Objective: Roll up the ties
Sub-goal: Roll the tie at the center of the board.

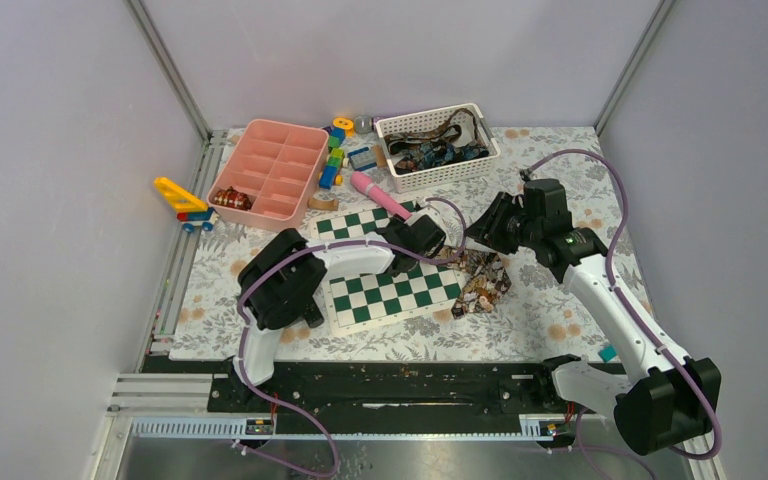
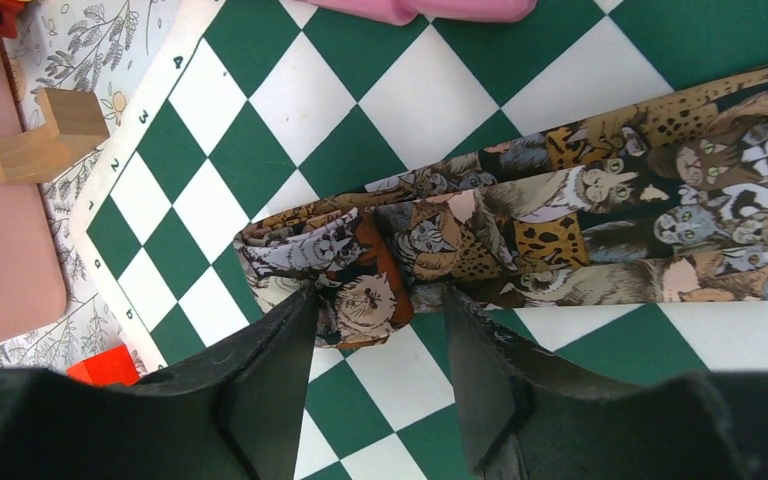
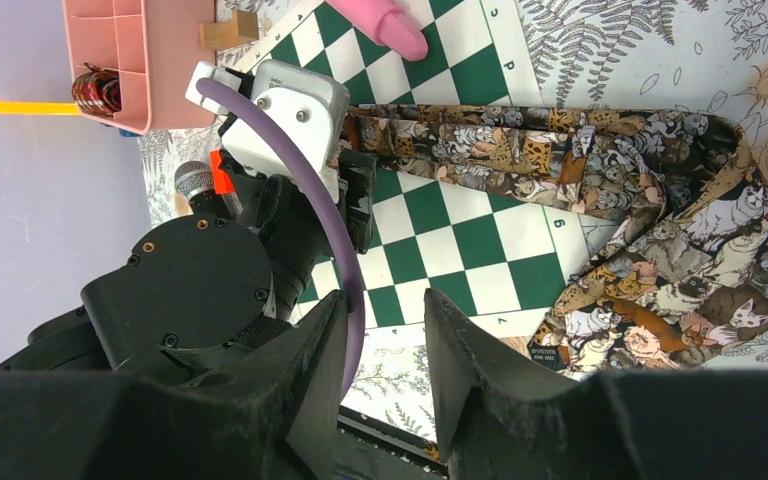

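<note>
Left gripper [image 2: 378, 295], jaws half-parted, straddles the folded end of the cat-print tie [image 2: 600, 215] lying across the chessboard [image 2: 300, 100]. Right gripper [image 3: 385, 295] hangs part-open and empty, to its right. At the far side, a white basket [image 1: 450, 172] holds more ties [image 1: 430, 152]. The pink tray [image 1: 290, 150] holds 1 patterned coil [image 1: 230, 199].

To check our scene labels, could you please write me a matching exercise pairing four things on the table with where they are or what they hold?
Things:
1. cat-print tie
2. white basket
3. pink tray
4. wooden block

Places or contents:
A. holds one small patterned coil in a corner compartment
B. lies across the chessboard
C. stands on the floral cloth, between tray and chessboard
D. holds a heap of patterned ties

Pairs: 1-B, 2-D, 3-A, 4-C.
</note>
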Controlling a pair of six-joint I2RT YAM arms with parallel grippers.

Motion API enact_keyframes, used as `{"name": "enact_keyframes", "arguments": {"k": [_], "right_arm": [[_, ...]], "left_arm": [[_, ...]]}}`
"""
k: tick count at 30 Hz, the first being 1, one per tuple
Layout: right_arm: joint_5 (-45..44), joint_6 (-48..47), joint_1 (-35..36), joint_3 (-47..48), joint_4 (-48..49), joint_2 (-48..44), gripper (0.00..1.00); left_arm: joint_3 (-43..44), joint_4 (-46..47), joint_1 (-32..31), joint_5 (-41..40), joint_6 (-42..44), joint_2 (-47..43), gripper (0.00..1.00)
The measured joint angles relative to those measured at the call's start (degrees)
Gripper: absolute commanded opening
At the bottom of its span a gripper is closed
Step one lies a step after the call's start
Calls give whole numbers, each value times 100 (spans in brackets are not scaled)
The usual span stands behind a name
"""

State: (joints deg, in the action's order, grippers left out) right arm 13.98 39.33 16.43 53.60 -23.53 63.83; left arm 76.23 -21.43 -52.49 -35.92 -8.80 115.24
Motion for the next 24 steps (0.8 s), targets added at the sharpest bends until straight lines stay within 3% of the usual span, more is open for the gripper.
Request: {"name": "enact_keyframes", "arguments": {"k": [6, 10, 15, 24], "right_arm": [[-83, 0, -4, 431, -149, 0, 43], [-140, -2, -37, 1250, -103, 0, 49], [-177, 4, -42, 2022, 39, -26, 50], [-1034, 284, -173, 1545, -153, -184, 49]], "left_arm": [[26, -57, -2, 133, -63, -184, 51], [55, -46, -11, 208, -74, -304, 52], [57, -9, -11, 291, -109, -326, 52], [-175, 166, 44, 601, -184, -1169, 54]]}}
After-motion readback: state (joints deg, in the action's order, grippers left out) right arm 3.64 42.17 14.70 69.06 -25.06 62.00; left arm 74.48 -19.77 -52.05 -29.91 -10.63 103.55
